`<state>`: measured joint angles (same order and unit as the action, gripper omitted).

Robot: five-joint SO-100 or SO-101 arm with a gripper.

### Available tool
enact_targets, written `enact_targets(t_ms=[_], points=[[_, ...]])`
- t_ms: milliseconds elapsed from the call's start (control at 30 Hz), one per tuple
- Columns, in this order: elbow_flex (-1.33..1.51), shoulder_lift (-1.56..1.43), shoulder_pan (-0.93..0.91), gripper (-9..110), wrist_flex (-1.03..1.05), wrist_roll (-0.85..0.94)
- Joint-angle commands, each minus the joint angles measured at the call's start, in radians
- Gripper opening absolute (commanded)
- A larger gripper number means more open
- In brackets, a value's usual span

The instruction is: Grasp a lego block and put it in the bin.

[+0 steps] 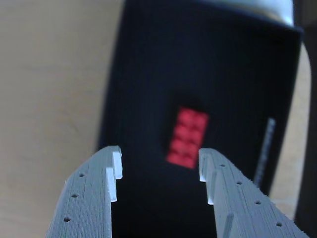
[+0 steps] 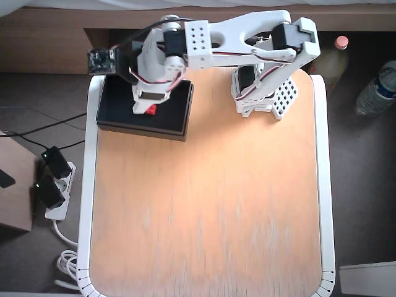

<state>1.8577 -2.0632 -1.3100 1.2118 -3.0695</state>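
The red lego block (image 1: 187,137) lies apart from both fingers, over the dark inside of the black bin (image 1: 143,69). My gripper (image 1: 159,161) is open and empty, and the block shows just past its grey fingertips (image 1: 113,163). In the overhead view the gripper (image 2: 148,104) hangs over the bin (image 2: 170,117) at the table's back left. A bit of the red block (image 2: 150,111) shows under it. I cannot tell whether the block rests on the bin floor or is just above it.
The light wooden table (image 2: 204,210) with a white rim stretches toward the front. The arm's base (image 2: 263,93) stands at the back right of the bin. A bottle (image 2: 339,52) and a power strip (image 2: 52,185) lie off the table.
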Motion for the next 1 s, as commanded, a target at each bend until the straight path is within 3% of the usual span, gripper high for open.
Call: enact_targets(t_ms=[0, 167, 333, 733, 967], points=[[-0.015, -0.144, 0.115, 15, -0.032, 0.048], [-0.015, -0.225, 0.327, 12, -0.032, 0.092], [-0.015, -0.305, 0.499, 0, -0.034, 0.092], [-0.012, -0.449, 0.877, 0, -0.031, 0.005], [0.138, -0.595, 1.058, 0, -0.044, -0.023]])
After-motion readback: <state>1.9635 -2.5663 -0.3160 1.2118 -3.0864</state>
